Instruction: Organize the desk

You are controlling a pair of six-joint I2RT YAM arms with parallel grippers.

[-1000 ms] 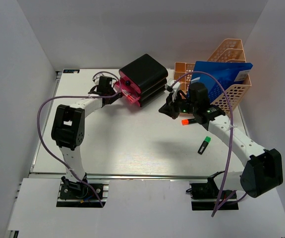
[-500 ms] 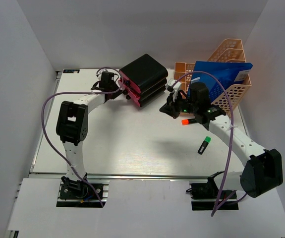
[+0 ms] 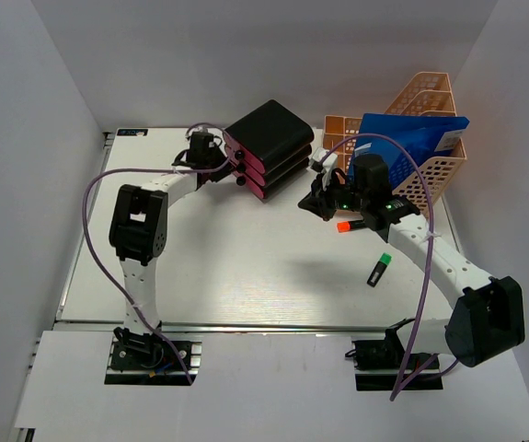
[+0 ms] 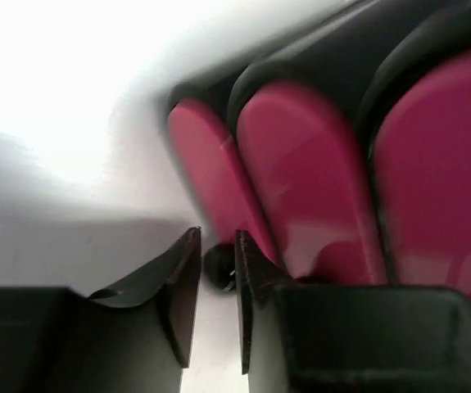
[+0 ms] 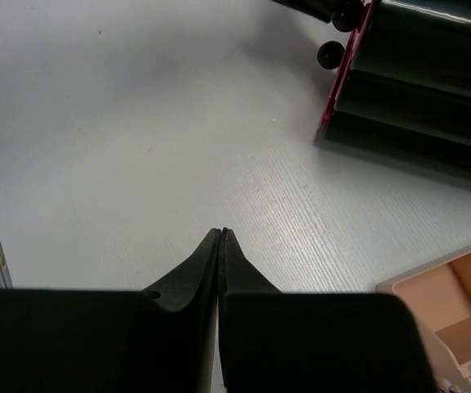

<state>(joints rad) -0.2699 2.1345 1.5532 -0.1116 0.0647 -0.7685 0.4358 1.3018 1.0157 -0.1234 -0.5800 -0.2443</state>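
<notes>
The desk point(image 3: 227, 267) fills the middle of the top view, under both arms. The big change on it is at the black and pink drawer box point(image 3: 269, 143) near the back. A second ago one pink drawer stuck out, and now it is pushed all the way in. The left arm has reached forward to do that. The left gripper point(image 4: 216, 237) has let its jaws spread a little, and the small round knob point(image 4: 219, 266) sits in the gap, looking loose. So I think the drawer step is done. The right gripper point(image 5: 222, 233) has not moved, and its jaws are pressed together on nothing. The desk is white, flat and smooth, with a silver rail point(image 3: 246, 325) along the front. A peach rack point(image 3: 443, 170) with a blue folder point(image 3: 411, 143) stands at the back right. A green-tipped pen point(image 3: 380, 269) and a small orange-tipped thing point(image 3: 344, 226) lie loose, so tidying is not finished.
</notes>
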